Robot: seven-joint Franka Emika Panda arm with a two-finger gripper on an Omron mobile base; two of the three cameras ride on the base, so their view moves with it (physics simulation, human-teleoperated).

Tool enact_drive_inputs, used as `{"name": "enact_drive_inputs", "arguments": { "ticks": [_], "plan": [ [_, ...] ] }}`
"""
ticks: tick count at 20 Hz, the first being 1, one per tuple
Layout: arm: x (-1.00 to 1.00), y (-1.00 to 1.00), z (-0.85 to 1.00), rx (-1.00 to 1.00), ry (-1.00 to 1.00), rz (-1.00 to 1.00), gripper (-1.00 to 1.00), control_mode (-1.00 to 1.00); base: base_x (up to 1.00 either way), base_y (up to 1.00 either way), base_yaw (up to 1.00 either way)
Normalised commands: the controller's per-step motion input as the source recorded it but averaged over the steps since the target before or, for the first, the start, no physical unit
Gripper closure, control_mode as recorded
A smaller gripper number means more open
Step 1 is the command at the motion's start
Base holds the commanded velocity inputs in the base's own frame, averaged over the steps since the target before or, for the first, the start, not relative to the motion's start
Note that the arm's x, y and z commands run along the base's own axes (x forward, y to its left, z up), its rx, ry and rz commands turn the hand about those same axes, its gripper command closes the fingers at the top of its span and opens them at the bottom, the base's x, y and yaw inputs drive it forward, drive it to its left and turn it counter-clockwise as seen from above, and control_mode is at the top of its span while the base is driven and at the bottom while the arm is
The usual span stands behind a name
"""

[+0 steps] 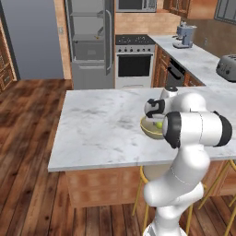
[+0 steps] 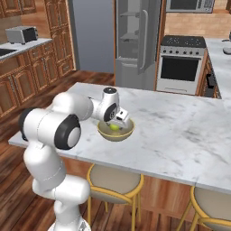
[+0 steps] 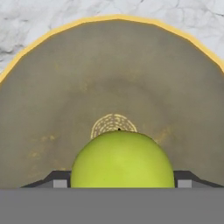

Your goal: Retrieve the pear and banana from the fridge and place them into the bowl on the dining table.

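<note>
The yellow-green pear (image 3: pixel 121 159) sits low inside the olive-tan bowl (image 3: pixel 65 87), just above its bottom. My gripper (image 3: pixel 121 181) reaches down into the bowl, and its two fingertips (image 3: pixel 59 180) press against the pear's sides, shut on it. From the base views the bowl (image 1: pixel 146 128) (image 2: pixel 127 133) stands on the marble dining table (image 1: pixel 92 129) (image 2: pixel 180 135), with the pear (image 1: pixel 159 124) (image 2: pixel 114 127) under my hand. Behind, the grey fridge (image 1: pixel 85 41) (image 2: pixel 135 40) stands with its door open. A small yellow shape on a shelf may be the banana (image 1: pixel 98 32).
Round stools (image 2: pixel 115 182) stand under the table's near edge. A steel oven (image 1: pixel 134 62) is right of the fridge. A coffee machine (image 1: pixel 185 36) and a toaster (image 1: pixel 228 67) sit on the right wall counter. Wooden floor lies to the left.
</note>
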Motion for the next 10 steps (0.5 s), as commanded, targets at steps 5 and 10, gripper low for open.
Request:
{"name": "enact_drive_inputs", "arguments": {
  "ticks": [5, 10],
  "plan": [
    [0.10, -0.03, -0.07, 0.00, 0.03, 0.00, 1.00, -1.00, 0.00, 0.00, 0.00],
    [0.17, 0.00, -0.09, 0.00, 0.00, 0.00, -1.00, -1.00, 0.00, 0.00, 0.00]
  ]
}}
